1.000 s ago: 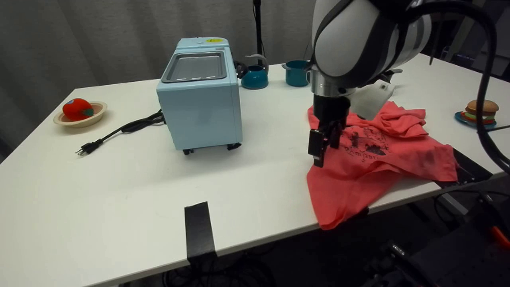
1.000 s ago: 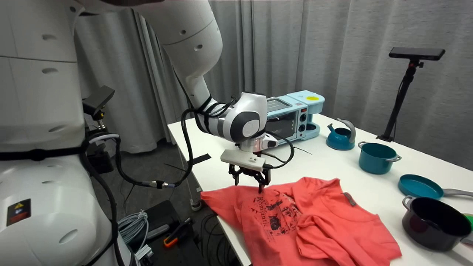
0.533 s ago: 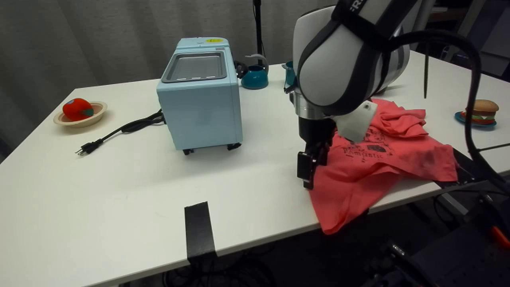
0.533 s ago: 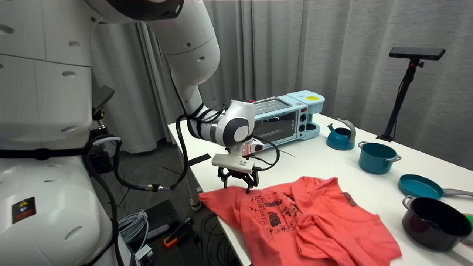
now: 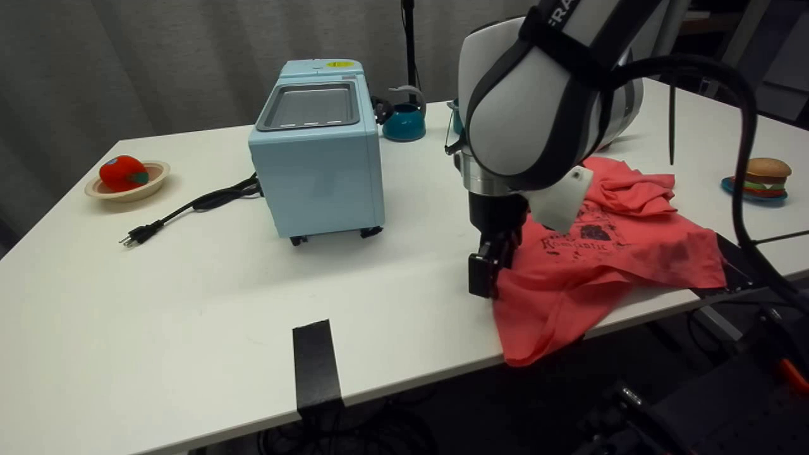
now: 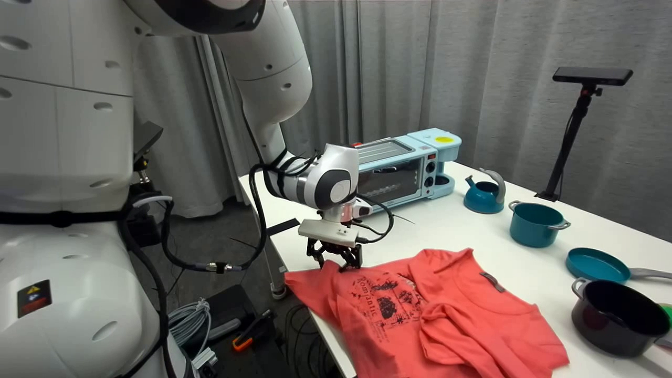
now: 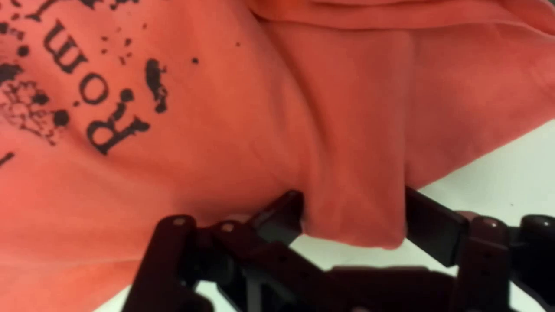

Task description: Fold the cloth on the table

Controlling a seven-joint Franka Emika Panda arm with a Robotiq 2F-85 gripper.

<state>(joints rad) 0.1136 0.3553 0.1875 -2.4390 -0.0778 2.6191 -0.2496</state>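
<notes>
Cloth (image 6: 430, 325) on the white table (image 6: 446, 226); in an exterior view the visible run goes 10 to 4 o'clock, dark neck tag (image 6: 492, 282) toward 2, bottom cut off at frame's 6. L to R: gripper (image 6: 333, 265) at cloth's 10, fingers (image 7: 435, 227) apart astride a raised fold; print (image 6: 387, 306) reads "Romantic", only "Rom" clear in wrist view; neck tag too small to read.

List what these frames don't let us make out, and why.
Green thing: identity unclear, cut off by right edge, in an exterior view.
Black pot: one handle, cut off by same edge, same view.
Yellow sticker: any wording, too small, in both exterior views.
Gripper: whether it holds firmly; cloth bunched there hides the underside, in the wrist view.
</notes>
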